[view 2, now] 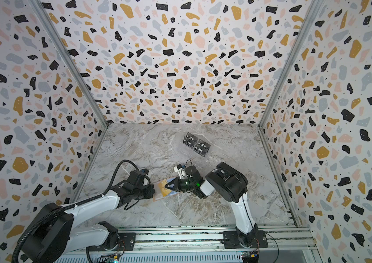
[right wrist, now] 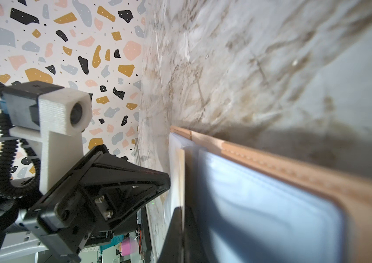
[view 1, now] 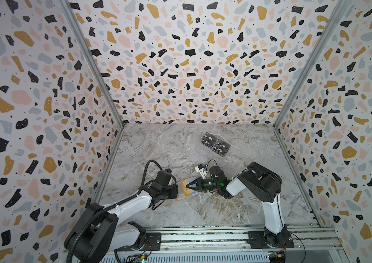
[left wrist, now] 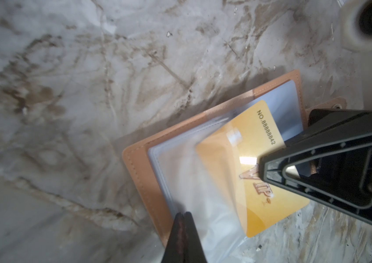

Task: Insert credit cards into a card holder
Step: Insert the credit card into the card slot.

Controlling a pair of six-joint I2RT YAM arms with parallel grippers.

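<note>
While the holder (left wrist: 139, 177) lies open on the table (left wrist: 66, 91), its peach cover is face down and its clear bluish sleeves face up. A gold card (left wrist: 237, 182) rests over the open sleeves. It reads "NO.8888842" along one edge and carries raised "VIP" lettering. One end of it sits under a lifted clear sleeve (left wrist: 203, 205), and the other end overhangs the holder's edge. The right fingers (left wrist: 271, 157) are clamped flat on the card's exposed end. In the right wrist view they (right wrist: 175, 227) grip the card edge-on. The left fingers (left wrist: 187, 227) are pressed together on the edge of the lifted sleeve, holding it up off the stack beneath. The holder's snap tab (left wrist: 337, 105) sticks out behind the right fingers. In both top views the holder (view 1: 177, 199) (view 2: 155, 198) lies near the front middle of the table, between the two arms, whose tips meet over it from opposite sides. Four black cards (view 1: 215, 144) marked "Vip" stand in two rows well apart from the holder, toward the back wall. Whether more gold cards already sit in the sleeves cannot be told.
</note>
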